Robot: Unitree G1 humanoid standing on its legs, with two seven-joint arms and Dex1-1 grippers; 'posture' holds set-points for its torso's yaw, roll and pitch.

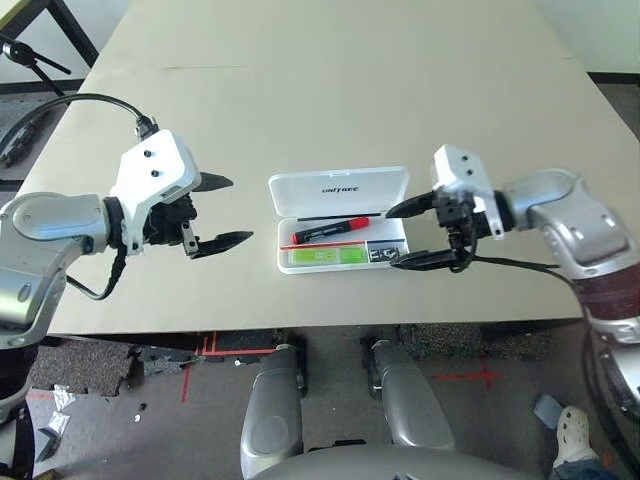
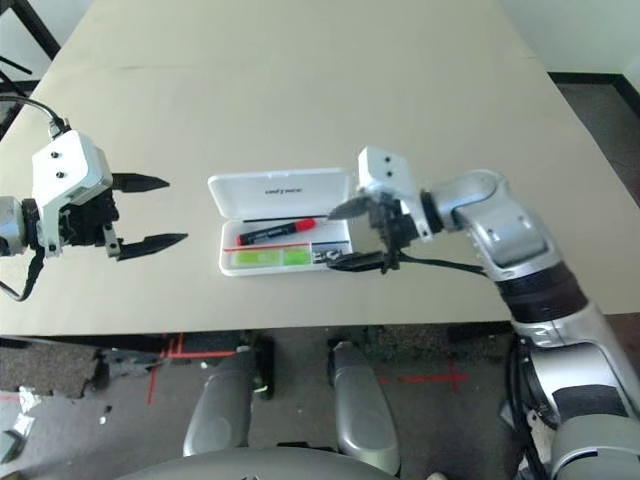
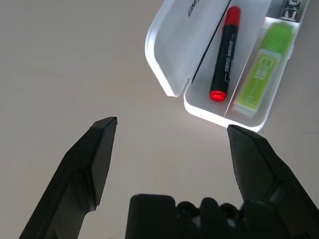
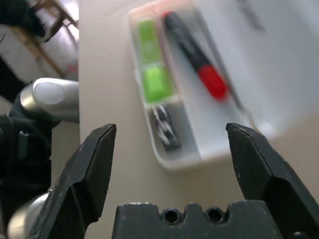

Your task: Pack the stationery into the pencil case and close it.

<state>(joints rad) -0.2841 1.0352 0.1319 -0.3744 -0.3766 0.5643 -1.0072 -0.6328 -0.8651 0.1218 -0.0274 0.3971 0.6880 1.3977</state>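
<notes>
Pencil case [image 1: 340, 190] lies open at frame centre on the bench [image 1: 330, 80]. Right hand [image 1: 420, 235] spread at its right end; left hand [image 1: 220, 213] spread, well left, empty.

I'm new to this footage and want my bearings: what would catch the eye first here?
The open white pencil case at the middle of the table, with a red marker, a green highlighter and a small black-and-silver piece lying inside. The left gripper and the right gripper flank it, both open and empty, the right one at the case's end.
</notes>
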